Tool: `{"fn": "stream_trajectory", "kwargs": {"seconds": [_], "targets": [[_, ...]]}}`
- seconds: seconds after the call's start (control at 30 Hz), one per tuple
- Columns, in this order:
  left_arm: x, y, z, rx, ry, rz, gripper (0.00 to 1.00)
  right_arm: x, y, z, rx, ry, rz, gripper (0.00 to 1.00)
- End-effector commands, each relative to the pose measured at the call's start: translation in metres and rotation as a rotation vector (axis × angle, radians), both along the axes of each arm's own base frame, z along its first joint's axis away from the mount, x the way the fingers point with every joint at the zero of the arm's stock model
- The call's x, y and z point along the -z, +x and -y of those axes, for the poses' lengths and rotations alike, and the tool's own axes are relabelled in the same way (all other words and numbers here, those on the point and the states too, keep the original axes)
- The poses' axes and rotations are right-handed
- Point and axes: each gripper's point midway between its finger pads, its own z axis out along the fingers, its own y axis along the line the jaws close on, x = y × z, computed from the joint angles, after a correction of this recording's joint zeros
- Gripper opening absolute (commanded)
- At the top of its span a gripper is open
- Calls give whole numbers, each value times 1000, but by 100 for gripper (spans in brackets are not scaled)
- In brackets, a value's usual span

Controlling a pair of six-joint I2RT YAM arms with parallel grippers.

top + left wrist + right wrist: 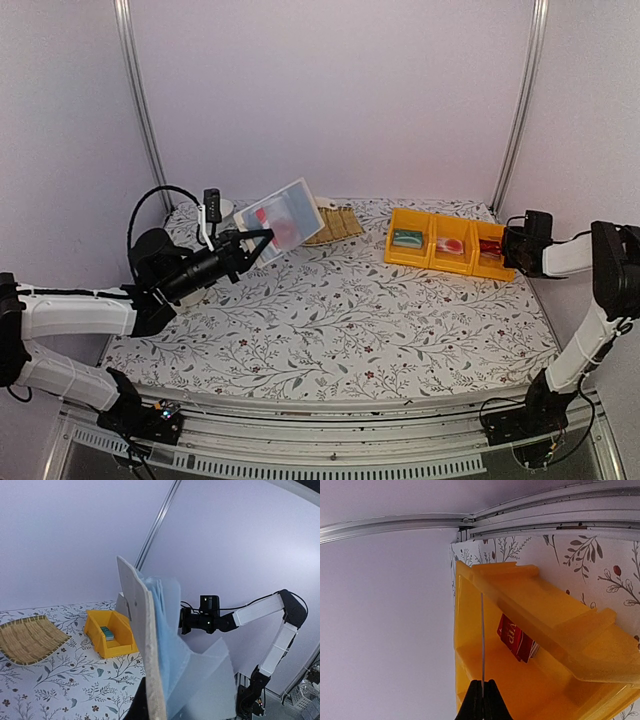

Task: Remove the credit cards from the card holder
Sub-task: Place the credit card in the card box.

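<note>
Top external view has the floral table (330,330) with the yellow three-compartment bin (440,264) at the back right. The left gripper (257,240) is clamped on the lower edge of the opened card holder (300,197), holding it up off the cloth and tilted, I reckon so the pockets face the other arm. A red-pink credit card (270,216) sits in a clear pocket, so the job isn't done, while the right gripper (483,692) is pinched tight on a thin card (483,630) seen edge-on, colour unclear, by the bin's right-end compartment, probably to drop it in.
</note>
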Motion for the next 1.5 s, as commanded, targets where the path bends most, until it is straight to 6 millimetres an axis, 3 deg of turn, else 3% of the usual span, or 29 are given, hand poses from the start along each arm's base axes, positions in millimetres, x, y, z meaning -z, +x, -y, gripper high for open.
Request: {"fn": "stream_trajectory", "kwargs": {"seconds": [0.0,0.37,0.57,0.83,1.03,1.13,1.33,1.47], "targets": [[-1,0,-7,-6,3,18,0,-16,21,-2,60,69,80,1],[-1,3,-10,-10,-4,11,0,15,41,-21,35,138,25,2],[0,4,-10,-10,-8,1,0,22,53,-20,41,141,11,1],[-1,6,-12,-13,-12,0,0,36,53,-11,102,118,-48,1],[-3,6,-13,-14,-18,-3,0,37,65,-9,101,101,-65,2],[-3,6,-14,-14,-20,-5,0,41,65,-7,110,93,-84,14],[-4,6,-14,-14,-20,-4,0,51,66,-7,108,88,-126,18],[-4,6,-15,-16,-21,-8,0,51,65,-9,96,96,-129,26]]}}
